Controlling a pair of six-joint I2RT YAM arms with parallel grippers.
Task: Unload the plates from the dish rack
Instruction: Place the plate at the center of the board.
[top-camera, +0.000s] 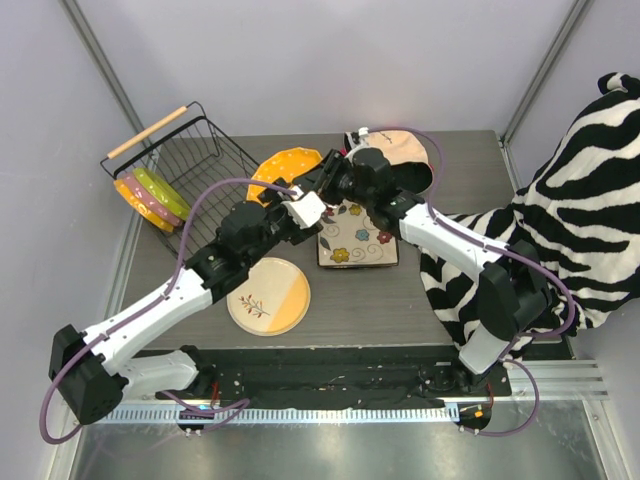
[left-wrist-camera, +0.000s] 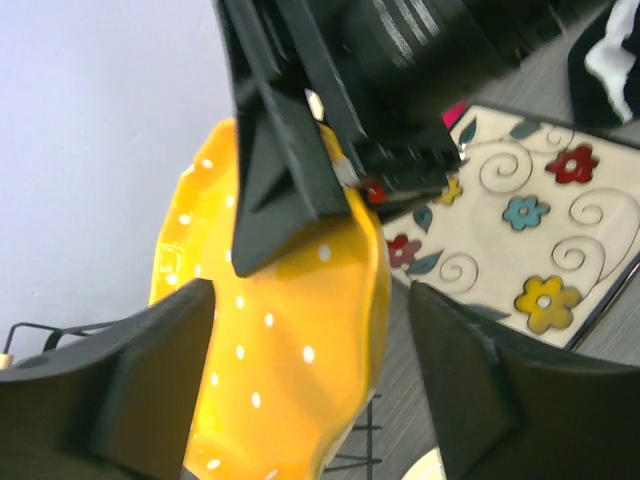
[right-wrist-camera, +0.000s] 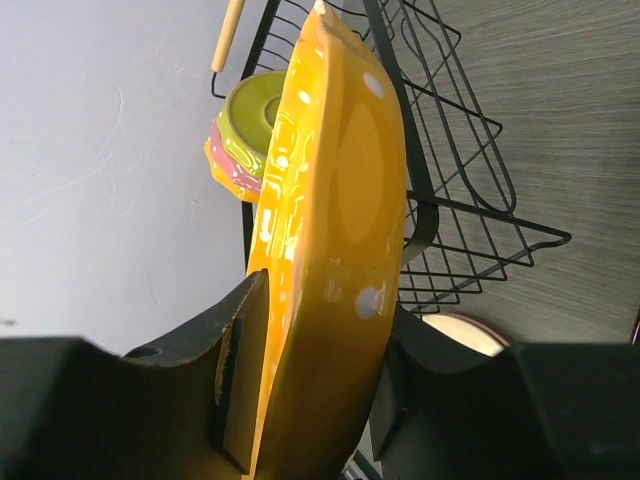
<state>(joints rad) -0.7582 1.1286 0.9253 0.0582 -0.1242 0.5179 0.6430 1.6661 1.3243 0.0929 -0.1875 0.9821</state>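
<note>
Right gripper (right-wrist-camera: 315, 340) clamped on orange plate (right-wrist-camera: 340, 180); left wrist view alone shows left gripper (left-wrist-camera: 310, 310) spread apart.

Light fell bright and even from above in the top view. The pale walls looked washed out, and the arms cast only faint, diffuse shadows on the counter (top-camera: 400, 300). The rail (top-camera: 330, 413) at the near edge gleamed white. In the left wrist view the left gripper's fingers (left-wrist-camera: 130, 390) were dark and blurred, the orange plate (left-wrist-camera: 290, 370) shone, and the square plate (left-wrist-camera: 540, 230) looked fairly sharp. In the right wrist view glare streaked the orange plate's glossy rim, the right gripper's fingers (right-wrist-camera: 190, 350) were murky, and the rack (right-wrist-camera: 460, 200) was crisp.
</note>
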